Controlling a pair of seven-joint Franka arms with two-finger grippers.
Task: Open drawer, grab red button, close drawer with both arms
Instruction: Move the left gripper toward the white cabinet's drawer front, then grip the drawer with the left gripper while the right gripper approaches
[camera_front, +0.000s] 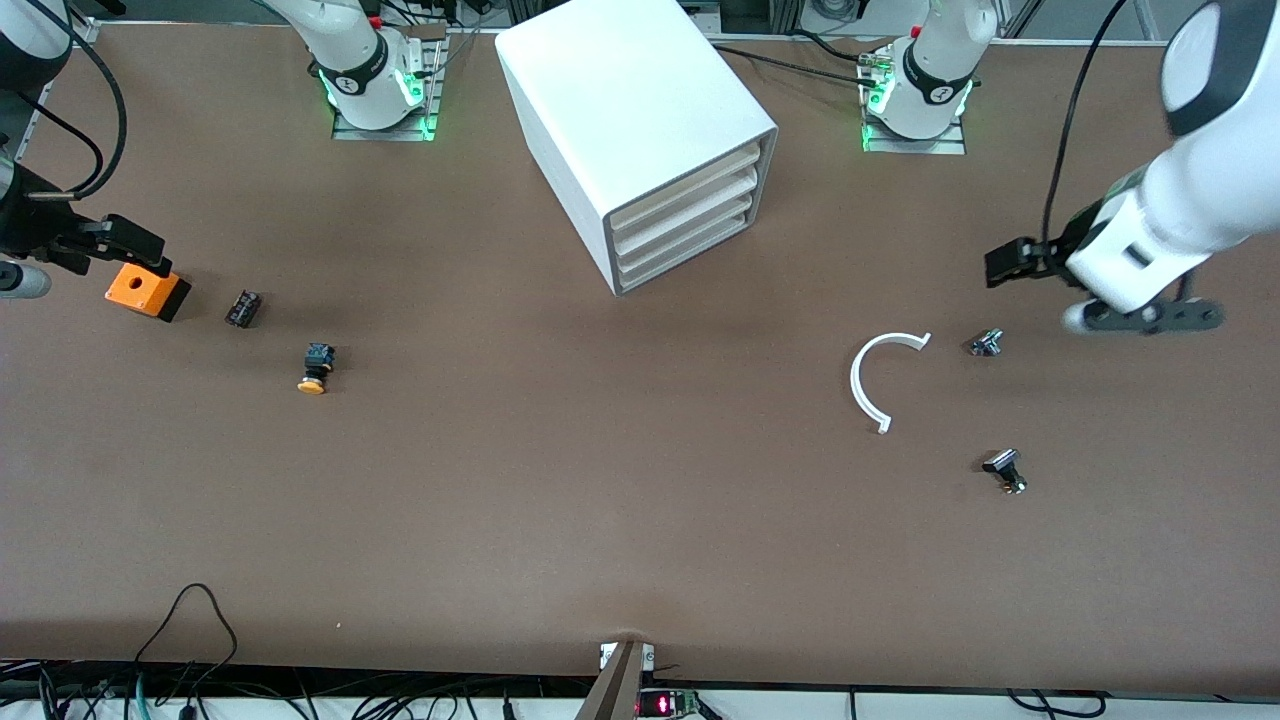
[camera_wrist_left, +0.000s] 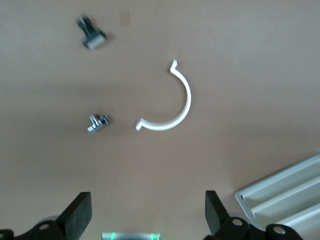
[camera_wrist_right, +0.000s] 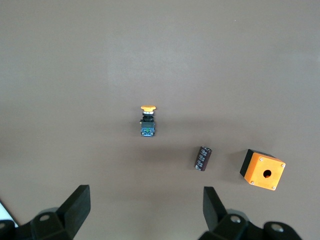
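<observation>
The white cabinet (camera_front: 640, 110) stands at the table's middle, near the arms' bases. Its four drawers are shut, and the lowest drawer (camera_front: 688, 252) sits flush with the others. The red-capped button is hidden. My left gripper (camera_front: 1008, 263) is open and empty above the table at the left arm's end, over a spot near a white C-shaped piece (camera_front: 872, 380). In the left wrist view the left gripper (camera_wrist_left: 148, 215) is wide open, with the cabinet's corner (camera_wrist_left: 285, 197) at the edge. My right gripper (camera_front: 125, 243) is open and empty above an orange box (camera_front: 147, 290), and is wide open in the right wrist view (camera_wrist_right: 145, 212).
A yellow-orange capped button (camera_front: 316, 368), also in the right wrist view (camera_wrist_right: 147, 121), lies near a small dark cylinder (camera_front: 243, 308) at the right arm's end. Two small metal parts (camera_front: 986, 343) (camera_front: 1006, 472) lie near the C-shaped piece (camera_wrist_left: 170, 102). Cables run along the front edge.
</observation>
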